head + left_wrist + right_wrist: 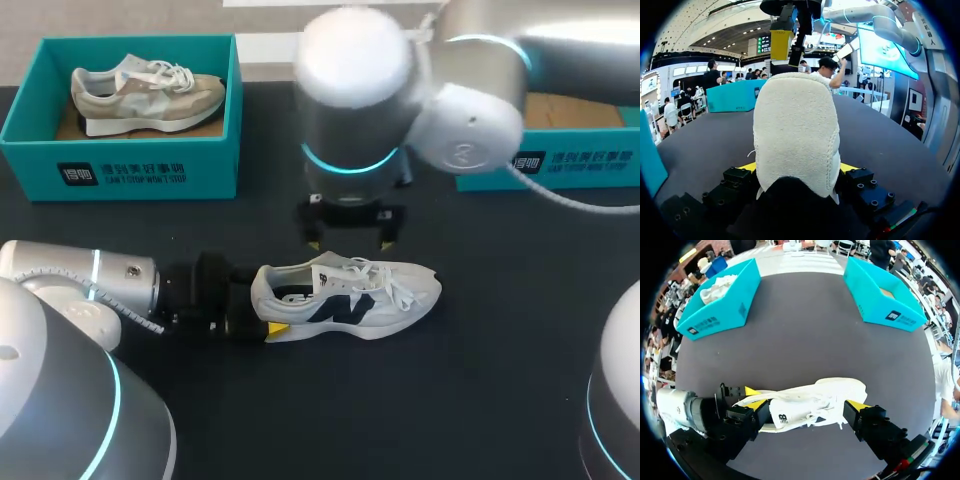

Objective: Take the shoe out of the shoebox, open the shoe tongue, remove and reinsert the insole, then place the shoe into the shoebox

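Black table [480, 400], white shoe [350, 298] standing crosswise, toe to my right
My left gripper [265, 312] clamps its heel; my right gripper [349, 240] hovers over it, fingers spread apart

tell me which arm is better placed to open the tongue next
Probably the right. The right pincer hangs open just above the tongue of the white shoe, while the left pincer is shut on its heel, holding it steady.
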Action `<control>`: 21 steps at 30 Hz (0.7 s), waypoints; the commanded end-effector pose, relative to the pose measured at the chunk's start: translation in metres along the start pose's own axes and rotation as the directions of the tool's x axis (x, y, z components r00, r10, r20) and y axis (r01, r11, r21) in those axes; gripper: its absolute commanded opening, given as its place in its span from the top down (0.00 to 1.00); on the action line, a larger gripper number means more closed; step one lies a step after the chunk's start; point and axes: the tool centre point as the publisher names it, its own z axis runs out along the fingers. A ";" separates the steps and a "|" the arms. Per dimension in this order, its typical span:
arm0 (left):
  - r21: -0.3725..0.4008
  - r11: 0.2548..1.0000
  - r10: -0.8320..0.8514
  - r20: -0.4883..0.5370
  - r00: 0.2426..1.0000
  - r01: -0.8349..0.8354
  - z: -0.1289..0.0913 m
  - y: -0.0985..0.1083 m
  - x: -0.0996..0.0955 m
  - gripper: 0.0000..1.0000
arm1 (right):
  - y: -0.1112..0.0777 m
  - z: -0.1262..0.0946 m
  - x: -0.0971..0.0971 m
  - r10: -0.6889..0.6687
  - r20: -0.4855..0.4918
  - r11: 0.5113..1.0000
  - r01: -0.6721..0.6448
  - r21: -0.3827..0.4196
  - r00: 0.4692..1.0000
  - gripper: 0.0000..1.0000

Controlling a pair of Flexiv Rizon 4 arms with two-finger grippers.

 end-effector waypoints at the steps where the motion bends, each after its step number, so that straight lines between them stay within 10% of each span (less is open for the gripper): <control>1: -0.005 1.000 -0.001 -0.001 1.000 0.001 0.007 0.006 0.001 1.00 | -0.005 0.010 0.027 0.011 0.189 1.000 -0.011 -0.003 0.982 0.00; 21: -0.005 1.000 -0.001 -0.001 1.000 0.001 0.007 0.006 0.001 1.00 | -0.034 0.039 0.030 -0.008 0.271 0.999 -0.001 0.036 0.963 0.00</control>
